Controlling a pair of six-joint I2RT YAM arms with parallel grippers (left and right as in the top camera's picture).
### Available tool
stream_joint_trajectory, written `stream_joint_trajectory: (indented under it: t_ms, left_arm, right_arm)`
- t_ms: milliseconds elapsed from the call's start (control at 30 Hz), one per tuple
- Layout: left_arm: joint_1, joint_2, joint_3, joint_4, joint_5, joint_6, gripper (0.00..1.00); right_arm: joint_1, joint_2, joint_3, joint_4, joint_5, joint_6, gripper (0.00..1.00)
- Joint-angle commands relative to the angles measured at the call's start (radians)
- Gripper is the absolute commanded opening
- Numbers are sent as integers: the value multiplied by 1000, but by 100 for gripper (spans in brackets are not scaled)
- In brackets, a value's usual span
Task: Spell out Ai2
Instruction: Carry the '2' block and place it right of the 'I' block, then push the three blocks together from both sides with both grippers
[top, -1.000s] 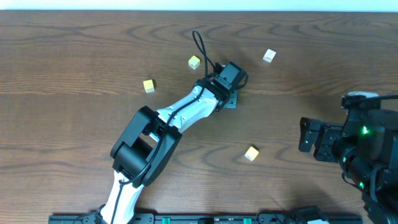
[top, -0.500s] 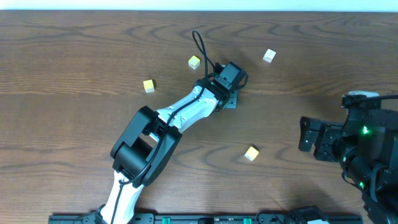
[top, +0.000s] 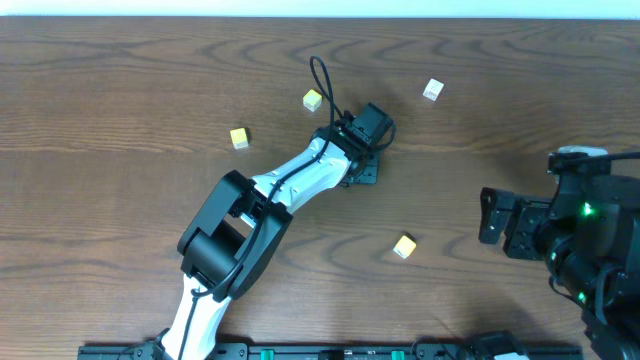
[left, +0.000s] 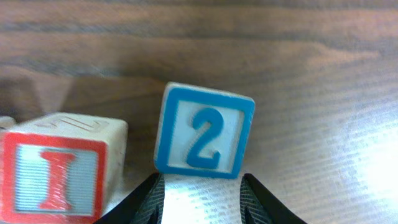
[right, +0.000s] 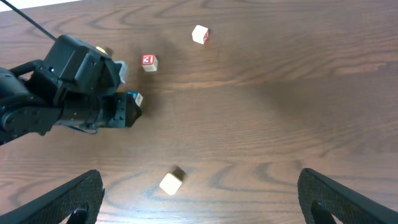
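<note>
In the left wrist view a wooden block with a blue "2" (left: 204, 132) stands upright on the table. It is just beyond my left gripper's (left: 202, 200) open fingertips and not clamped. A block with a red "I" (left: 56, 168) stands close to its left with a small gap. In the overhead view the left gripper (top: 367, 170) hides both blocks. The right wrist view shows the blue-edged block (right: 134, 99) at the left gripper's tip. My right gripper (right: 202, 199) is wide open and empty at the table's right side (top: 495, 218).
Loose blocks lie on the wooden table: two yellowish ones (top: 239, 137) (top: 312, 99), a white one (top: 432, 90) and a pale one (top: 404, 246). A red-faced block (right: 148, 61) stands beyond the left gripper in the right wrist view. A black cable (top: 322, 75) loops off the left wrist.
The left gripper has drawn back slightly toward the lower left. The right arm and the loose blocks have not moved.
</note>
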Motion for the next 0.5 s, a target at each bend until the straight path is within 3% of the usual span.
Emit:
stream_joint_trajectory:
  t_ms: [0, 133, 200, 267, 367, 433, 467]
  left_arm:
    - [-1, 16, 25, -23, 61, -2, 35]
    - [-3, -17, 25, -96, 81, -3, 10]
    - [-5, -60, 25, -129, 68, -2, 5]
    - [-6, -124, 25, -156, 29, -1, 6]
    - [-5, -244, 25, -198, -41, 7, 6]
    - [12, -319, 24, -247, -95, 32, 5]
    - [25, -339, 24, -269, -105, 33, 6]
  right_arm:
    - [-10, 0, 10, 0, -26, -16, 99]
    - [-10, 0, 10, -3, -31, -15, 99]
    - [-10, 1, 9, -5, -34, -16, 98]
    - [-10, 10, 4, -4, -34, -16, 74]
    - [-10, 53, -20, 6, -41, -16, 23]
    - [-14, 99, -50, 31, -93, -16, 4]
    - [-19, 127, -68, 53, -131, -19, 1]
